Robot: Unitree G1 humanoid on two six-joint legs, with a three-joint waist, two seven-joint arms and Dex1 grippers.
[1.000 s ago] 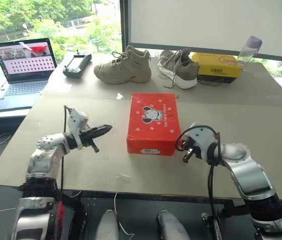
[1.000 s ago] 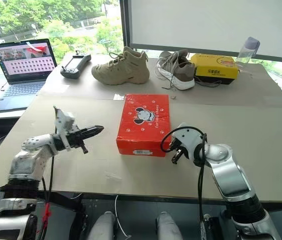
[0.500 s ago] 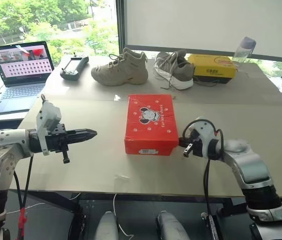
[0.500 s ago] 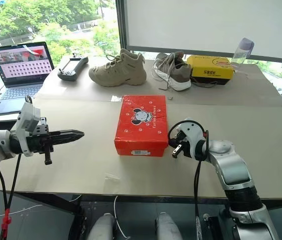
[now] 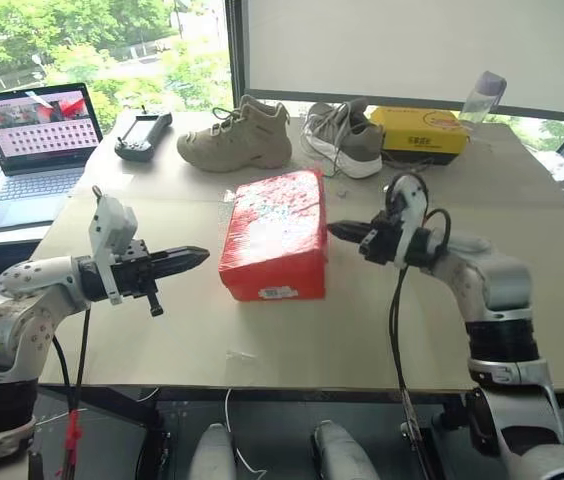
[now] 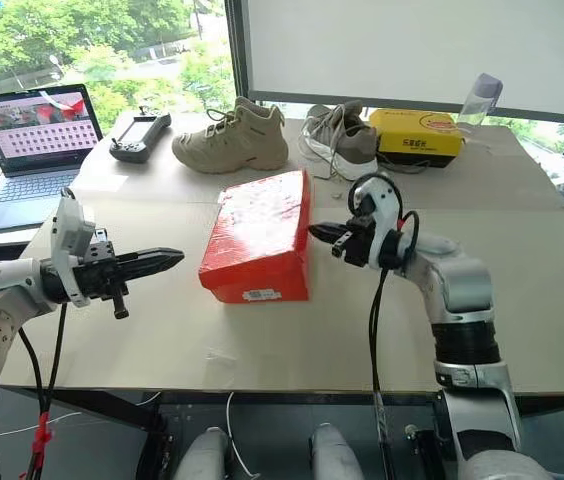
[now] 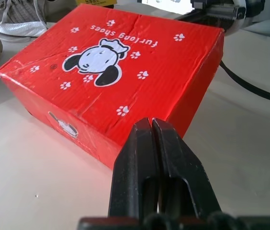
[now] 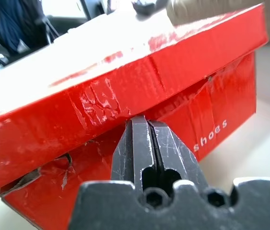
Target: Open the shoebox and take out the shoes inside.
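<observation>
Inside, the shoebox (image 5: 274, 235) stays unseen (lid barely lifted); both arms' jaws are closed, gripping nothing.

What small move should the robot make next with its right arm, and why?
Probably keep lifting upward with the right gripper. Its shut fingers sit under the lid edge of the red cardboard shoebox, and that side is already raised, so the lid appears to tilt toward the left gripper, which is apart from the box.
</observation>
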